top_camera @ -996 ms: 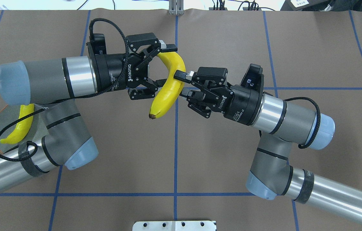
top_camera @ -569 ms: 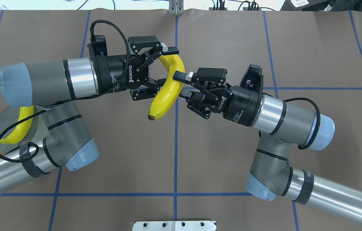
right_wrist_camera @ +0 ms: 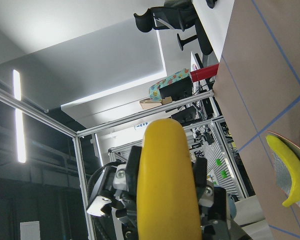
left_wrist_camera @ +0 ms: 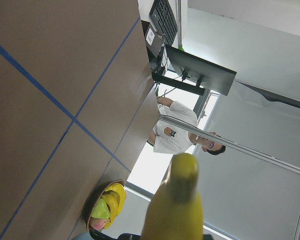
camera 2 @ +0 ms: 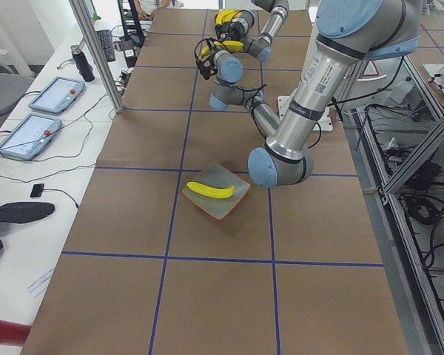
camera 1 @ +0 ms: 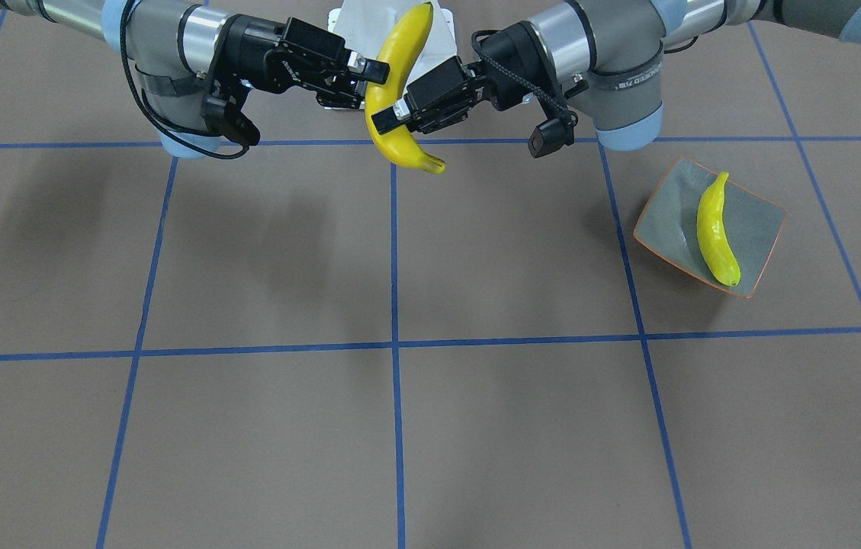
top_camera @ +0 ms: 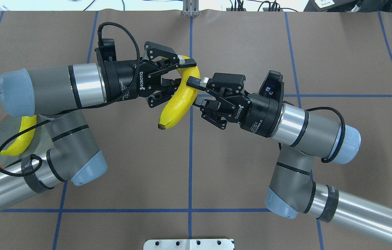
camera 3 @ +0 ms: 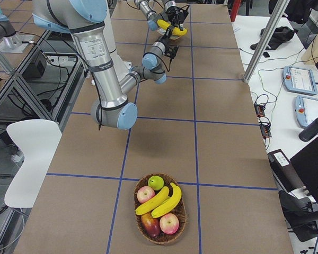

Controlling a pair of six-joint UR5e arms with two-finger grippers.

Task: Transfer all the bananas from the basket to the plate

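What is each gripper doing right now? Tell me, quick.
Left gripper: shut on the banana, held in mid-air.
Right gripper: shut on the same banana.

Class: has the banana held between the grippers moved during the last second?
Yes. In the overhead view the held banana has shifted slightly leftward, its dark tip now farther from the central blue tape line.

Up in the air over the middle of the table point(top_camera: 237, 180) hangs one banana point(top_camera: 176, 102). It is between the left gripper point(top_camera: 181, 74) and the right gripper point(top_camera: 196, 91), and both seem to pinch it. The plate point(camera 1: 670, 221) sits on the robot's left, with another banana point(camera 1: 714, 229) on it. The basket point(camera 3: 164, 239) sits far to the right, with two bananas point(camera 3: 164, 201) and apples point(camera 3: 169, 223) inside.
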